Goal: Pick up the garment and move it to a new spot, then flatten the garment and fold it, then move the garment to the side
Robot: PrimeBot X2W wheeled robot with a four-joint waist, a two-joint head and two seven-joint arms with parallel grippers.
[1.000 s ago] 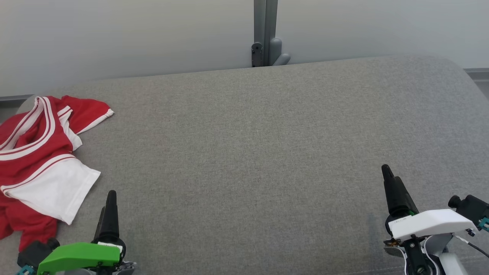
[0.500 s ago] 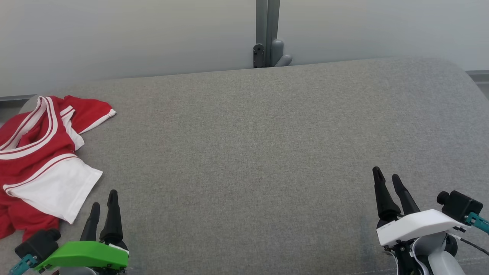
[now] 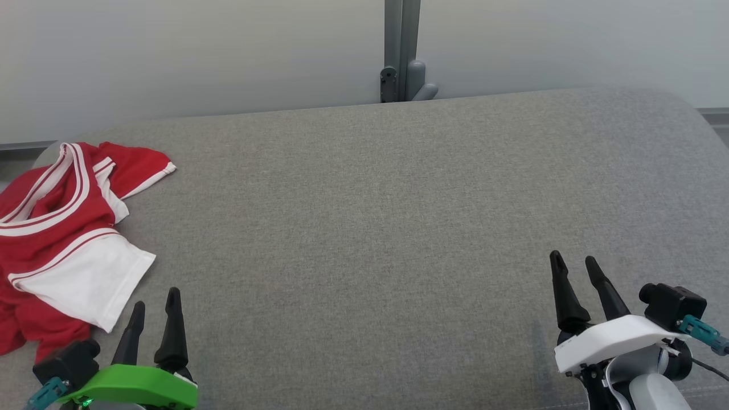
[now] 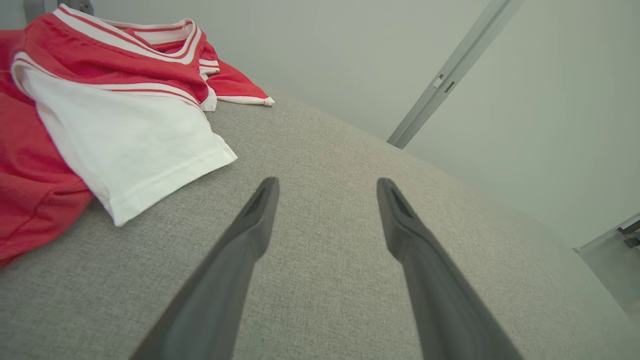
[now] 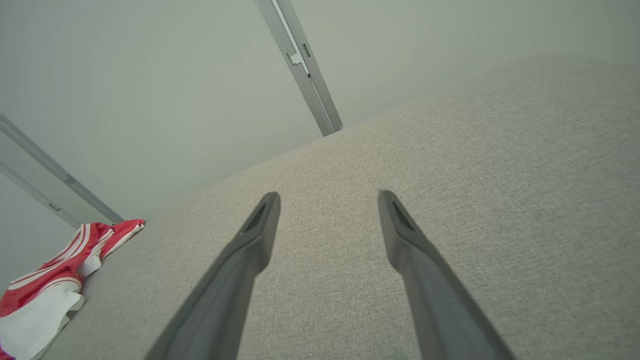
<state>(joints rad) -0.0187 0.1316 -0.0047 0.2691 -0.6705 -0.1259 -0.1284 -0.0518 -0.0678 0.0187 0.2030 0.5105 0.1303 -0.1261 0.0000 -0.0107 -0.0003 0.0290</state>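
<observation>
Head view: a crumpled red and white garment (image 3: 57, 228) is seen lying at the far left of the grey cushion (image 3: 364, 216). The left gripper (image 3: 155, 298) is held low, just beside the garment's white part and not touching it; its jaws are spread wide and nothing is gripped. The right gripper (image 3: 573, 257) is held at the lower right, well apart from the garment, its jaws likewise spread wide and empty. A grey post (image 3: 401, 51) is seen behind the cushion, against the pale wall (image 3: 171, 57).
</observation>
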